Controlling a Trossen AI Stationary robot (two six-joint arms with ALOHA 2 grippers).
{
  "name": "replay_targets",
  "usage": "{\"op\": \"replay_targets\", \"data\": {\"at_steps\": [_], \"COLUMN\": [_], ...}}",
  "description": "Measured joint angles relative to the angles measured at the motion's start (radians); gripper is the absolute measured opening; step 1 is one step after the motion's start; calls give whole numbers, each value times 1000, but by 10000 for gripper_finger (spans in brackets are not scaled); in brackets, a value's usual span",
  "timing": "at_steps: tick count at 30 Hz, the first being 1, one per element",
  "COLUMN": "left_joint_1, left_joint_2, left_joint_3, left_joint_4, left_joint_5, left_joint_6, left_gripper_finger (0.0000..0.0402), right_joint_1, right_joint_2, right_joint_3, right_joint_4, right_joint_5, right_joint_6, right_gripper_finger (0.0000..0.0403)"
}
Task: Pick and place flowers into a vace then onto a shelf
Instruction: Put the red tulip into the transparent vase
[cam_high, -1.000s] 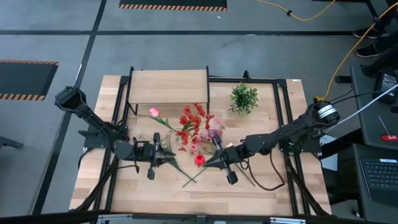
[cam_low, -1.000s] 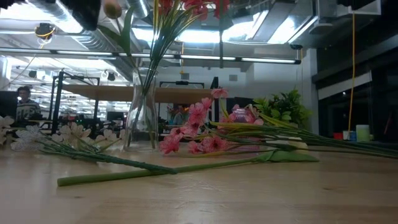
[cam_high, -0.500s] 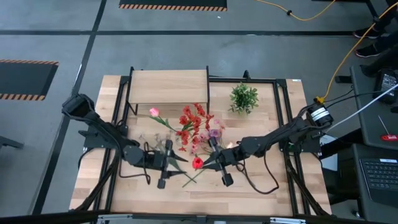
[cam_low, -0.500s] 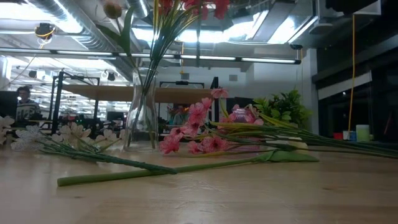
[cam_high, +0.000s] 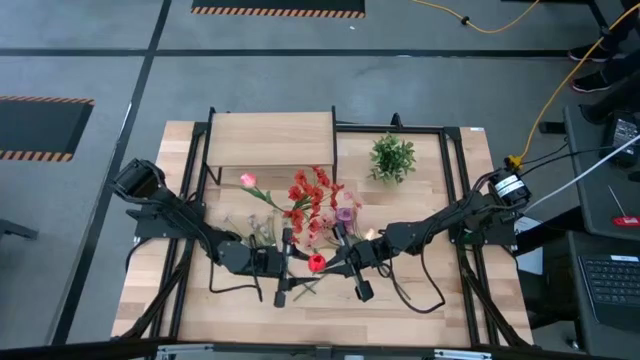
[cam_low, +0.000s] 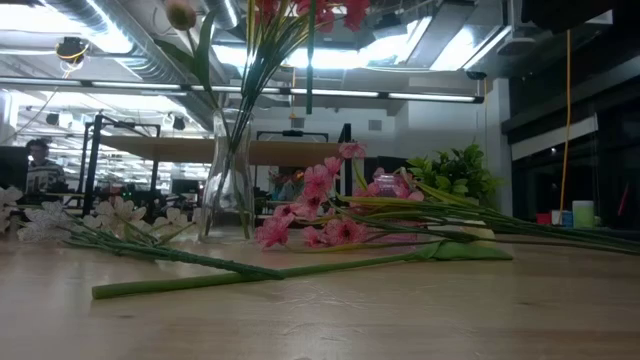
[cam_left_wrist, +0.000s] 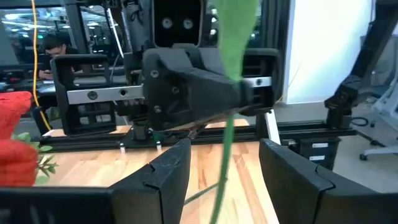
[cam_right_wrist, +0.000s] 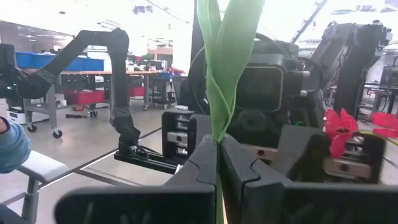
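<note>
A glass vase stands on the table with red blossoms and a pink tulip in it. More flowers lie beside it. In front of the vase my right gripper is shut on the green stem of a red flower. My left gripper faces it from the left and is open. Its fingers stand on either side of that stem, apart from it. The shelf is at the far edge. My right gripper pinches the red flower's green stem, where a leaf springs from it, between its two shut fingers. The fingers come level from the table's right and lie across the stem. The stem stands roughly upright in the hold, and the red bloom sits above the fingers.
A bushy green plant stands at the far right. Pale sprigs and a long green stem lie on the tabletop near the vase. A black frame runs around the table, and people show in the room beyond.
My left gripper has travelled toward the table's right edge, past the front of the vase, and now stands close against my right gripper. My right gripper has edged a little toward the left with the red flower.
</note>
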Motion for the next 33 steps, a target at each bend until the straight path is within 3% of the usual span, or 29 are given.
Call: {"op": "replay_targets", "data": {"at_steps": [6,11,16,21,28,33], "left_joint_1": [35,62,71,70,66,56], "left_joint_2": [1,0,0,0,0,0], "left_joint_3": [2,2,2,2,2,2], "left_joint_4": [1,-2,-40,-46,-53,-66], "left_joint_5": [8,109,114,113,119,113], "left_joint_6": [-19,-66,-73,-64,16,17], "left_gripper_finger": [185,184,173,122,15,6], "right_joint_1": [0,0,-3,-3,-4,-4], "right_joint_2": [0,0,0,0,0,0], "right_joint_3": [0,0,0,0,0,0], "right_joint_4": [0,-1,-2,-2,-37,-42], "right_joint_5": [0,0,0,0,4,4], "right_joint_6": [-8,-28,-29,-31,-32,-13], "right_gripper_finger": [0,0,0,0,0,14]}}
